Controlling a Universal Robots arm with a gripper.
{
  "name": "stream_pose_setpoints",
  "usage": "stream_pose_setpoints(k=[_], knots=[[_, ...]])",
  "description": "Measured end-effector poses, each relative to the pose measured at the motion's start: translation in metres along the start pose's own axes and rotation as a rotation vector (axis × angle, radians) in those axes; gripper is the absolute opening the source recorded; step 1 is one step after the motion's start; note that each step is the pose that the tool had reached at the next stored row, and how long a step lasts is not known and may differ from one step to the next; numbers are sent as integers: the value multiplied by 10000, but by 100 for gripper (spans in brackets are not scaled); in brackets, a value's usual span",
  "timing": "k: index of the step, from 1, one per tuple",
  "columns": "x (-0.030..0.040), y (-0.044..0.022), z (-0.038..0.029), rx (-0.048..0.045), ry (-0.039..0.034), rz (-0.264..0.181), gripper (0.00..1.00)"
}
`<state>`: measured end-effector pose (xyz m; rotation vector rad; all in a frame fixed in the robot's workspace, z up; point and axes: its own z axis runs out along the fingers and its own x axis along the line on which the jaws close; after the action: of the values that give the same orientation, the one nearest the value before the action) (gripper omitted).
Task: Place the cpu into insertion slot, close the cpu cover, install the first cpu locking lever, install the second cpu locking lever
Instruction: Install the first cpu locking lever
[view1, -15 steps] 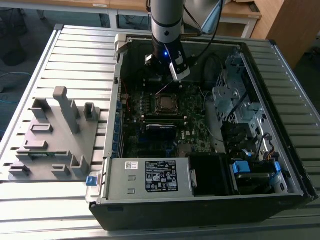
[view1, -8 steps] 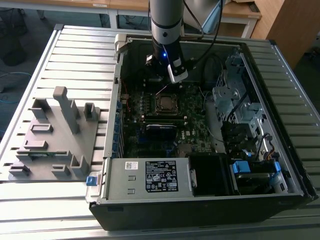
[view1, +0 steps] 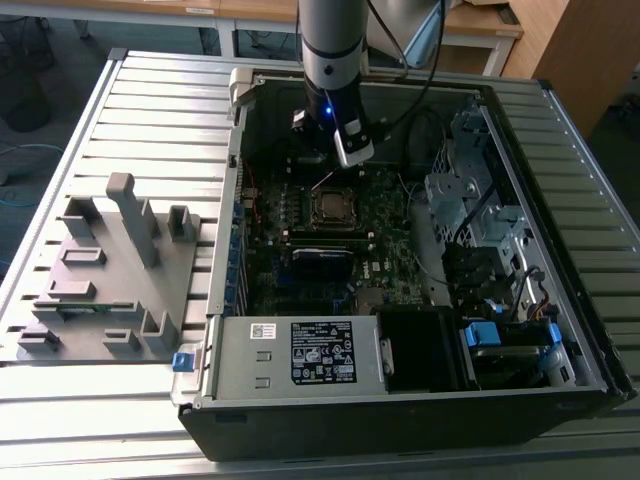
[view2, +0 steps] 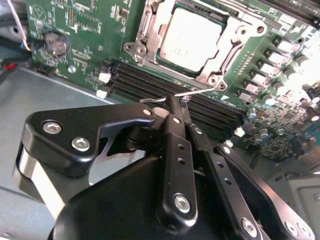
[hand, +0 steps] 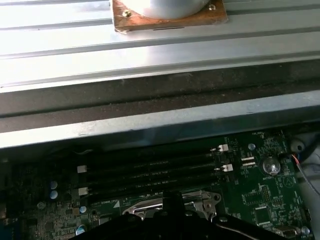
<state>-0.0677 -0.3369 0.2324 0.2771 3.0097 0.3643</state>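
End effector (view2: 175, 103), pinched closed, hovers near the cpu cover's (view2: 148, 35) edge.

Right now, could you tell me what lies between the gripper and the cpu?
In the second wrist view, black memory slots and a thin metal lever lie between the gripper and the cpu.
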Motion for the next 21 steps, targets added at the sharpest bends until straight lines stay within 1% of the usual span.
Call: stream_pose_setpoints(k=[2, 8, 13, 15, 18, 21], knots=[[0, -1, 4, 21, -58, 231, 10], [2, -7, 26, 45, -159, 636, 10], [2, -7, 27, 46, -165, 658, 10], [3, -10, 41, 38, -182, 656, 10], [5, -17, 63, 13, -292, 628, 10], [7, -21, 80, -41, -380, 611, 10]])
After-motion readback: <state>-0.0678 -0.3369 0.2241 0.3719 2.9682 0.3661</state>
